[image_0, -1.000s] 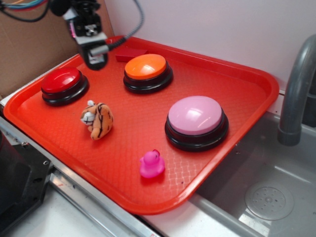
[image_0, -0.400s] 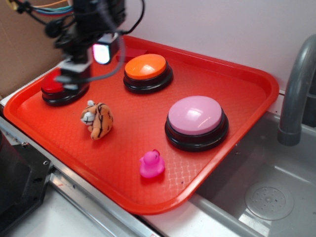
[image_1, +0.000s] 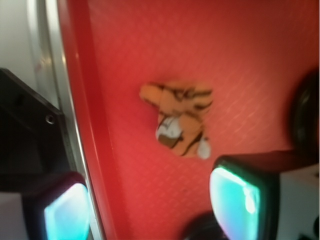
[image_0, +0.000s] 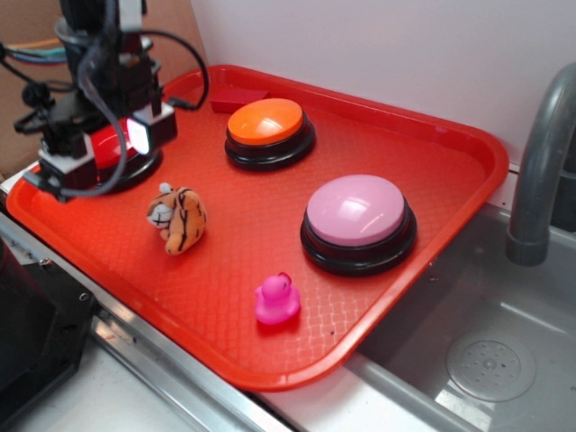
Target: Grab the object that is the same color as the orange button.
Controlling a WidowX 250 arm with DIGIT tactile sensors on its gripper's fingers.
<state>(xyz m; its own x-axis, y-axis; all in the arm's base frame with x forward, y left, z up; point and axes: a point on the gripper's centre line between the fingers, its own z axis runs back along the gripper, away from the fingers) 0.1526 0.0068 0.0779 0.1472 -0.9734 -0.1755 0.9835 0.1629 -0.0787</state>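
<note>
The small plush tiger, orange with black stripes and a white face, lies on the red tray toward its left side. In the wrist view the tiger shows blurred ahead of the fingers. The orange button sits at the back middle of the tray. My gripper hangs open over the tray's left edge, up and left of the tiger, partly covering the red button. Nothing sits between its lit pads, and the gripper straddles bare tray.
A red button sits under the gripper. A large pink button stands at the right. A pink rubber duck is near the front edge. A grey faucet and a sink lie to the right. Black equipment sits at front left.
The gripper has swung from the tray's back left, down and leftward to over the red button, closer to the tiger. Nothing on the tray has moved.
</note>
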